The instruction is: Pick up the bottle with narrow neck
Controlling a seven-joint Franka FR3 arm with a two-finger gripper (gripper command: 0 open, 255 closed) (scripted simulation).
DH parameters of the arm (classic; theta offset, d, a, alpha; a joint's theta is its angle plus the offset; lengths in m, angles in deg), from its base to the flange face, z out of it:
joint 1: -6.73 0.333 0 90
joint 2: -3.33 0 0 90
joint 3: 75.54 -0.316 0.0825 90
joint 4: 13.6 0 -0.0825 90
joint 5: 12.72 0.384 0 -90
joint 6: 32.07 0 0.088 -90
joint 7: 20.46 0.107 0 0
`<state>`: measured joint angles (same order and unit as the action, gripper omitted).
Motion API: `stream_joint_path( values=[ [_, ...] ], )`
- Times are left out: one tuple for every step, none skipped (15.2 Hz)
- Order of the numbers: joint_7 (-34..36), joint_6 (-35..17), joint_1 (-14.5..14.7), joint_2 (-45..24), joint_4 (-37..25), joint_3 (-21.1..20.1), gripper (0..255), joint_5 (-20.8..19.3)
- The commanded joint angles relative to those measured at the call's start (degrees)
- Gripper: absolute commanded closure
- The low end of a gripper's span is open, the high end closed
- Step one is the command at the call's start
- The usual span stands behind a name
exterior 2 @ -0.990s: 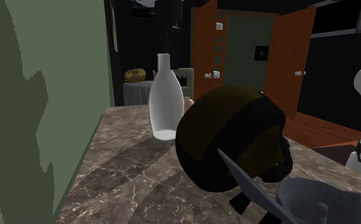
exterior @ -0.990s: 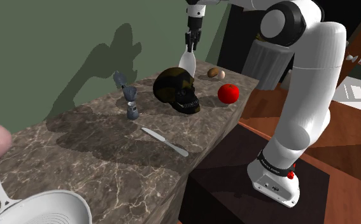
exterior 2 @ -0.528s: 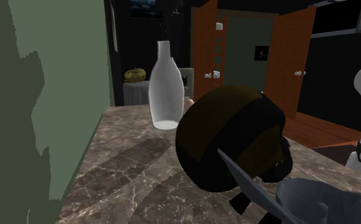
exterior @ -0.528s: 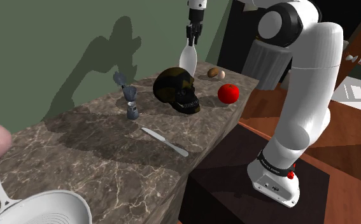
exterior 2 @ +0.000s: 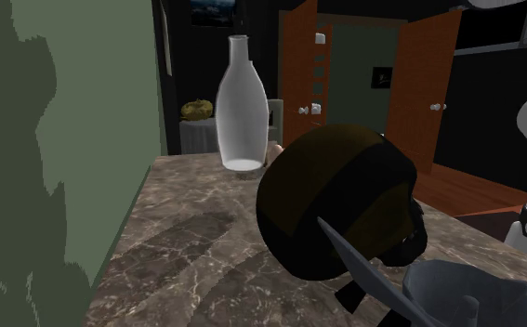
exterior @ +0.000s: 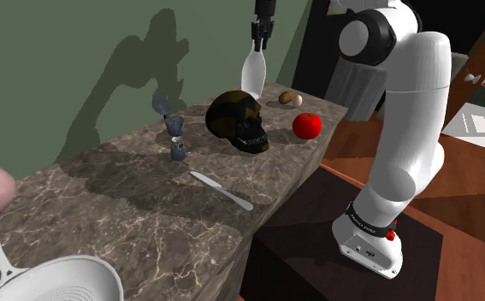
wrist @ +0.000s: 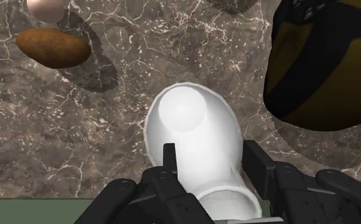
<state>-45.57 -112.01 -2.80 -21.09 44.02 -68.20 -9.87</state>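
Jaws clamping white bottle (exterior: 251, 73) by neck above worktop (exterior: 138, 201) | risk: neck slipping free, bottle dropping onto skull (exterior: 241, 120) at 6 o'clock, shoulder view

No legible text; white marks on arm's base band (exterior: 364, 224) too small.

The bottle (exterior: 251, 75) was a pale, translucent white, its broad rounded body tapering to a narrow neck. It hung upright above the far end of the marbled desk (exterior: 129, 205), its neck clasped in the black claw (exterior: 258, 41).
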Motion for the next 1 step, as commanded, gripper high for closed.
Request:
stream_joint_path(
  values=[
    [0.0, 0.87, -0.09, -0.58, -1.45, -0.01, 255, 0.07]
  ],
)
